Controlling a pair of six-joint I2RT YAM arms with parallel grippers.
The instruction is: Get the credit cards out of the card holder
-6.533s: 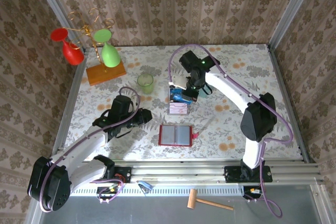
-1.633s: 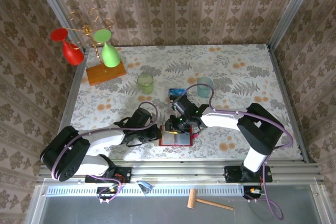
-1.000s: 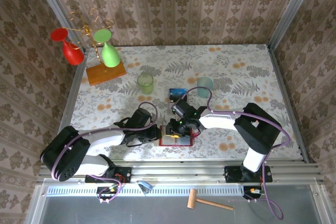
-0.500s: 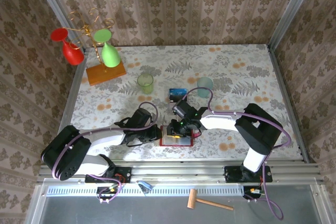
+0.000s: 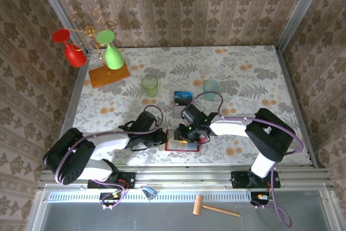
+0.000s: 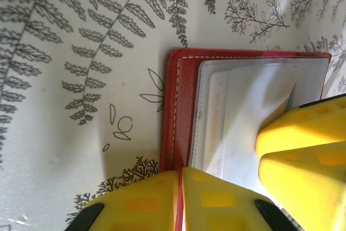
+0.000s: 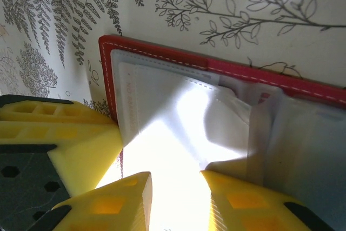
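Note:
The red card holder (image 5: 181, 146) lies open near the table's front edge. My left gripper (image 5: 162, 137) is shut on its left red edge (image 6: 181, 106), the rim pinched thin between the yellow pads (image 6: 180, 174). My right gripper (image 5: 187, 132) stands over the holder's middle with its jaws a little apart (image 7: 174, 179). A glaring pale pocket leaf rises between them, and I cannot tell whether they grip it. Its fingers (image 6: 303, 128) rest on that leaf. A pale card (image 7: 130, 90) with faint print shows inside the left pocket. A dark blue credit card (image 5: 183, 97) lies on the table behind.
A green cup (image 5: 150, 85) and a pale blue cup (image 5: 211, 86) stand behind the holder. At the back left, an orange wooden base (image 5: 110, 74) carries a wire stand with a red goblet (image 5: 70, 48) and a green goblet (image 5: 111, 51). Wallpapered walls enclose the table.
My right arm has moved toward the table's front over the holder, uncovering more of the pale blue cup. The left gripper has closed on the edge.

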